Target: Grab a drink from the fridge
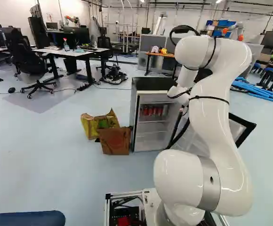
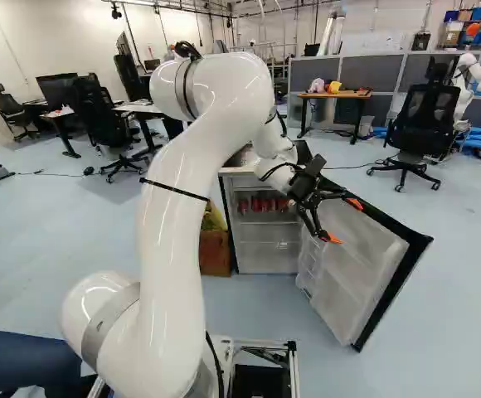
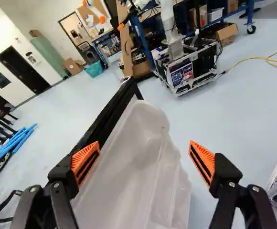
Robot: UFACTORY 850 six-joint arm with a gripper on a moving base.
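Fridge (image 1: 150, 84) wide open, red drinks (image 2: 261, 204) lined up on the upper shelf inside!
And the end effector (image 2: 344, 220) is out at the open door (image 2: 352, 282), fingers spread wide over its pale inner side, well apart from those drinks.

drinks (image 1: 151, 111) in fridge (image 1: 153, 84) | 2 bags (image 1: 115, 141) left of fridge | door (image 2: 352, 269) right | table (image 2: 334, 94) behind
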